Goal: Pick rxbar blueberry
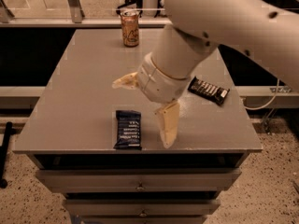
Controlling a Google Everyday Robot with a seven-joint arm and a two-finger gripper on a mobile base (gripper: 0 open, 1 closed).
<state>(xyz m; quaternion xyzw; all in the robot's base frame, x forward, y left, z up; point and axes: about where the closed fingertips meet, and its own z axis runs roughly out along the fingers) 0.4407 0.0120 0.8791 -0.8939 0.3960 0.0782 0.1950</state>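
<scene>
The rxbar blueberry, a flat bar in a dark navy wrapper with white text, lies near the front edge of the grey table. My gripper hangs just right of and above the bar, with its two cream fingers spread wide apart. It is open and holds nothing. One finger points left over the table behind the bar. The other points down toward the front edge, right of the bar. The large white arm fills the upper right of the view.
A black bar with white stripes lies at the right side of the table, by the arm. A brown drink can stands at the back edge. Drawers sit under the tabletop.
</scene>
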